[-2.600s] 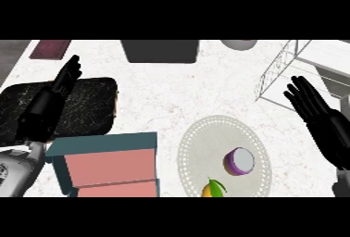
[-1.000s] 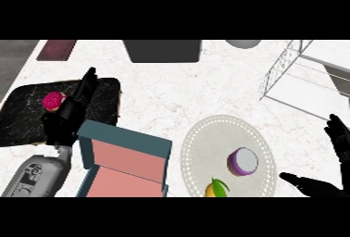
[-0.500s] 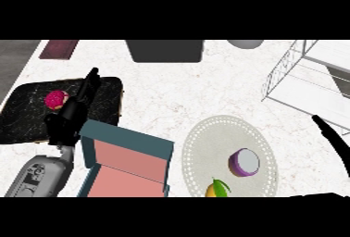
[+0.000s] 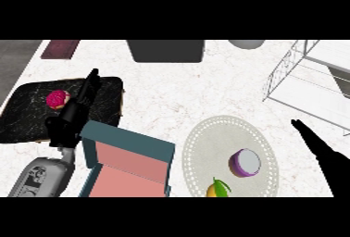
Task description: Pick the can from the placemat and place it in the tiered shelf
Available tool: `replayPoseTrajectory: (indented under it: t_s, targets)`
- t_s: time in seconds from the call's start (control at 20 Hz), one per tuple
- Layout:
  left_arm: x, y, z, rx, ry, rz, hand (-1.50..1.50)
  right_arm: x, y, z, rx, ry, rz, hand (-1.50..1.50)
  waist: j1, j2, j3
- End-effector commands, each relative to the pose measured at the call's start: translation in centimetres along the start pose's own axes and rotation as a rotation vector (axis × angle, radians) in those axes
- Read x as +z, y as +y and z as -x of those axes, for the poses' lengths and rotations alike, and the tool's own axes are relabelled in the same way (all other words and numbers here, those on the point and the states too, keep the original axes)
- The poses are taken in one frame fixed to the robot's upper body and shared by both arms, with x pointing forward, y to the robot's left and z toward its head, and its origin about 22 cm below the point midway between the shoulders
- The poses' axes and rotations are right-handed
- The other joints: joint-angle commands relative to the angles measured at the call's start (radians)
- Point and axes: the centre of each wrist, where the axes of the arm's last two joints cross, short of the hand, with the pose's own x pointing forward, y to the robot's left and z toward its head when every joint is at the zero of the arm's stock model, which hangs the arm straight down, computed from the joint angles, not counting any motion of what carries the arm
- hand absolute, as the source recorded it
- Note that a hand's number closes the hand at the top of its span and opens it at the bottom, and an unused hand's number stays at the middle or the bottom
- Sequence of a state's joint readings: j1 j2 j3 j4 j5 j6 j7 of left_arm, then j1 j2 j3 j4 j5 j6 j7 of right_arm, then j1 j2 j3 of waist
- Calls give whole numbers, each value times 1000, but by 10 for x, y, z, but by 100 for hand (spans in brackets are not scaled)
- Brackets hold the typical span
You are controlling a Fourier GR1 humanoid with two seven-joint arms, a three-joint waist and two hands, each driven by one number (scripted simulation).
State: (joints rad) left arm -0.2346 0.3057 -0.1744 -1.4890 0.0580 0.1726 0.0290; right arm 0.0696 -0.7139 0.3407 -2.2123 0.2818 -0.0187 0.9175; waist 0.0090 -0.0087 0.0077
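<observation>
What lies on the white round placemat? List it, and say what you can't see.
On the white round placemat stands a purple can, with a yellow-green fruit near its lower edge. The fruit is cut off at the view's bottom, so its lower part cannot be seen.

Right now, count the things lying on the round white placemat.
2. A purple can lies right of the round white placemat's middle; a yellow-green fruit sits at its near edge, cut by the view's lower border. More could lie beyond that border.
</observation>
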Motion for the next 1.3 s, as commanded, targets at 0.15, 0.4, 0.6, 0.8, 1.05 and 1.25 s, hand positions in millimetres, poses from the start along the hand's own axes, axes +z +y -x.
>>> replayPoseTrajectory:
  t_s: [0.15, 0.4, 0.6, 0.8, 1.05, 1.25]
  targets:
    - [6, -17, 11, 29, 79, 44, 0, 8, 21, -29, 26, 17, 13, -150, -9, 8, -8]
    - [17, -27, 21, 44, 79, 57, 0, 2, 34, -35, 37, 19, 39, -150, -8, 8, -8]
    - [9, -20, 38, 47, 89, 48, 0, 11, 42, -32, 20, 32, 46, -150, -20, 9, -8]
    - [19, -30, 26, 42, 93, 52, 0, -5, 49, -31, 27, 49, 37, -150, -9, 8, -8]
    - [12, -24, 21, 49, 84, 66, 0, -1, 45, -45, 33, 84, 30, -150, -10, 8, -8]
    - [13, -25, 34, 38, 75, 53, 0, -12, 62, -34, 34, 75, 47, -150, -13, 9, -8]
